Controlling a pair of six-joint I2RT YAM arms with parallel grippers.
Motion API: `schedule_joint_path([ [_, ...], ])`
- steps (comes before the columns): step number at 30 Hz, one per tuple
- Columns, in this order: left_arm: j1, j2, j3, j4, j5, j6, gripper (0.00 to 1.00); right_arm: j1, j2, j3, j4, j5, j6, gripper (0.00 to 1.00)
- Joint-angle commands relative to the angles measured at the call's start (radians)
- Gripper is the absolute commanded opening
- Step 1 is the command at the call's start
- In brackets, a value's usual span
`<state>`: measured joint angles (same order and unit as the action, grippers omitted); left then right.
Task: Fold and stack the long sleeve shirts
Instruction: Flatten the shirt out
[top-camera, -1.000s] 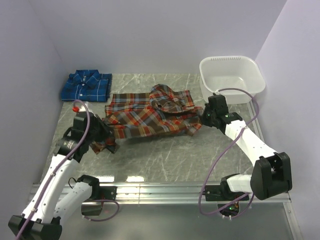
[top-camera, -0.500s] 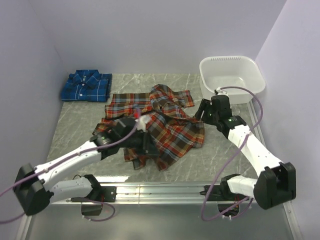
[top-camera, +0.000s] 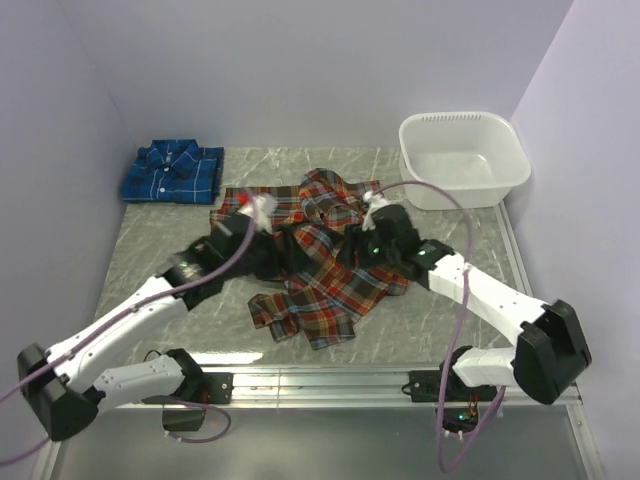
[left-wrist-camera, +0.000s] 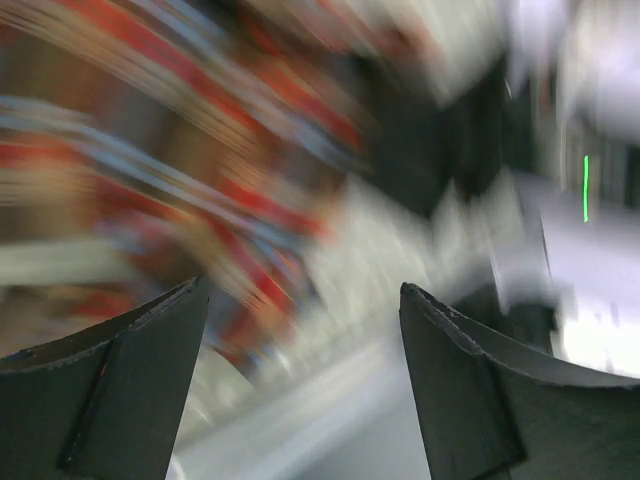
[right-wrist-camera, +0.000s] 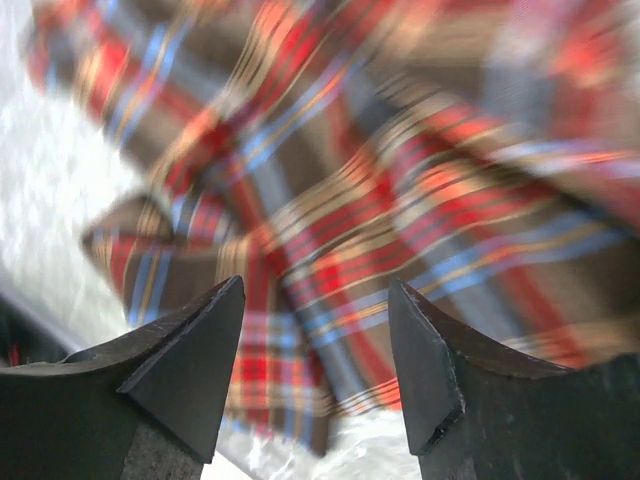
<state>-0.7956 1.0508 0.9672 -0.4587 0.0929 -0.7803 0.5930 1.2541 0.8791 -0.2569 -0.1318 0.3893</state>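
The red-orange plaid shirt (top-camera: 330, 275) lies crumpled in the middle of the surface (top-camera: 390, 325). The blue plaid shirt (top-camera: 172, 172) sits folded at the far left corner. Your left hand (left-wrist-camera: 302, 290) and right hand (right-wrist-camera: 316, 285) both hang released over the red cloth, grasping nothing.

the red-orange plaid shirt (top-camera: 330, 275) lies rumpled in the middle of the grey marbled table (top-camera: 150, 240), collar toward the back wall, with a loose part trailing toward the near edge. both arms lean over it — the left gripper (top-camera: 275, 255) at its left side, the right gripper (top-camera: 358, 245) at its right. the blue plaid shirt (top-camera: 172, 172) sits folded at the back left, well apart — a white tub (top-camera: 463, 158) stands at the back right.
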Motion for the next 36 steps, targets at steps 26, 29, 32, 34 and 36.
schedule_joint_path([
  [26, 0.774, 0.020, -0.226, -0.015, -0.194, 0.087, 0.87, 0.488, 0.605, 0.291, -0.157, 0.181, -0.234, 0.50],
  [29, 0.777, 0.026, -0.228, -0.018, -0.190, 0.085, 0.86, 0.487, 0.599, 0.291, -0.223, 0.172, -0.244, 0.15],
  [32, 0.779, 0.025, -0.229, -0.024, -0.202, 0.082, 0.87, 0.488, 0.535, 0.241, -0.286, 0.188, -0.228, 0.00],
  [34, 0.779, 0.023, -0.229, -0.024, -0.209, 0.073, 0.87, 0.488, 0.458, 0.213, -0.329, 0.219, -0.211, 0.00],
  [36, 0.782, 0.025, -0.231, -0.021, -0.206, 0.064, 0.87, 0.488, 0.380, 0.181, -0.366, 0.236, -0.179, 0.00],
])
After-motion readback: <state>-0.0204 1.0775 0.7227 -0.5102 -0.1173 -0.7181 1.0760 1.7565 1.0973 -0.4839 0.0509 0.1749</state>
